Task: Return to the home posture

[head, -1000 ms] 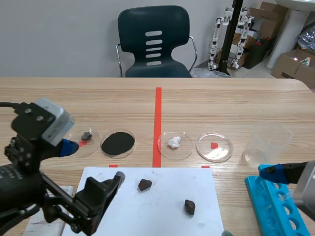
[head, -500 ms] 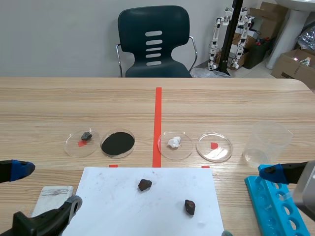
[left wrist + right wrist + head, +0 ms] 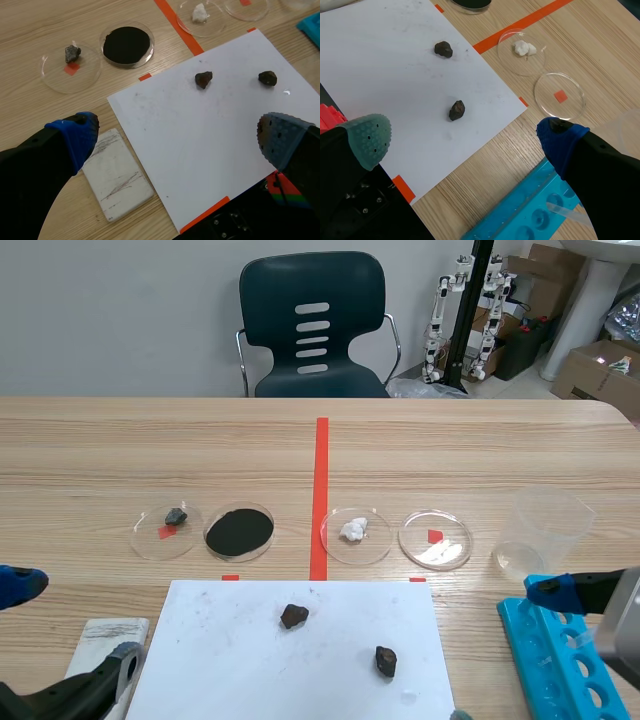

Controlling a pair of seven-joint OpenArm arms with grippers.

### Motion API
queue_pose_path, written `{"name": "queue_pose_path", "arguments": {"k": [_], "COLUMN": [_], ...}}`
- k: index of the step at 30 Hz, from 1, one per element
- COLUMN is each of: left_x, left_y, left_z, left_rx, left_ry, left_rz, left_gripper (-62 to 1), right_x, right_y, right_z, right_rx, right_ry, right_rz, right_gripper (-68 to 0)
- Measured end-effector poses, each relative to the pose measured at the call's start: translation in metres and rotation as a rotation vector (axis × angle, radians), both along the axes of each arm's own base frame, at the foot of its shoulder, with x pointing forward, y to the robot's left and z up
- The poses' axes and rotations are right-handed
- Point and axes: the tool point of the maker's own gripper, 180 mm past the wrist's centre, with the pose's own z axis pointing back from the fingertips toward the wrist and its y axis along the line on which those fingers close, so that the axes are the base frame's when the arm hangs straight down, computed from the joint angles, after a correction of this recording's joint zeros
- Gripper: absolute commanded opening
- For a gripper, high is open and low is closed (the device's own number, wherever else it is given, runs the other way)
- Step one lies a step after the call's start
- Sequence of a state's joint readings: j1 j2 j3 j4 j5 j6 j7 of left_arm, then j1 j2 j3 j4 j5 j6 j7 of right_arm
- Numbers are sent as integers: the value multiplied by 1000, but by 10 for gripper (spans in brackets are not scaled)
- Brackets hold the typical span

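Note:
My left gripper point(image 3: 72, 622) is low at the table's front left corner, open and empty. In the left wrist view its fingers point(image 3: 177, 135) stand wide apart above a white sheet point(image 3: 210, 130) and a white block point(image 3: 117, 175). My right gripper point(image 3: 505, 652) sits low at the front right, also open and empty. Seen from the right wrist, the right gripper point(image 3: 465, 137) spans the sheet's edge, with a blue tube rack point(image 3: 530, 210) under its right finger. Two dark rocks point(image 3: 293, 616) point(image 3: 386, 661) lie on the sheet point(image 3: 230, 660).
A row of petri dishes lies beyond the sheet: one with a small rock point(image 3: 166, 530), one with black powder point(image 3: 240, 531), one with a white lump point(image 3: 356, 533), one empty point(image 3: 435, 539). A clear beaker point(image 3: 545, 530) stands right of them. A chair point(image 3: 315, 325) is behind the table.
The left arm has dropped from its raised spot over the table's left side down to the front left corner. The right arm has stayed put.

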State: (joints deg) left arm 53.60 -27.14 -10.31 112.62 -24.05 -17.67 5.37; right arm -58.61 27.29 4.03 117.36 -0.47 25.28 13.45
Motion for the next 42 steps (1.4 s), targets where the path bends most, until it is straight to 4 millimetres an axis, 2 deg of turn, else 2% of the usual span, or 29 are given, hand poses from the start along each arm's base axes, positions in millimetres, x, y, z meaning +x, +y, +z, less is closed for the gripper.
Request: {"name": "queue_pose_path", "arguments": {"k": [8,17,42], "left_x": [2,-2,-1], "left_y": [-2,-1,-2], "left_z": [6,-1,0], "left_rx": [-97,-77,-97], "left_ry": [22,59,61], "left_rz": [45,39,48], "left_gripper": [14,14,14], "right_x": [0,0,0], "right_y": [0,0,0], "right_z": [0,0,0], "right_rx": [0,0,0], "right_ry": [0,0,0], "right_rz": [0,0,0], "right_gripper": [-67,-67,-67]}}
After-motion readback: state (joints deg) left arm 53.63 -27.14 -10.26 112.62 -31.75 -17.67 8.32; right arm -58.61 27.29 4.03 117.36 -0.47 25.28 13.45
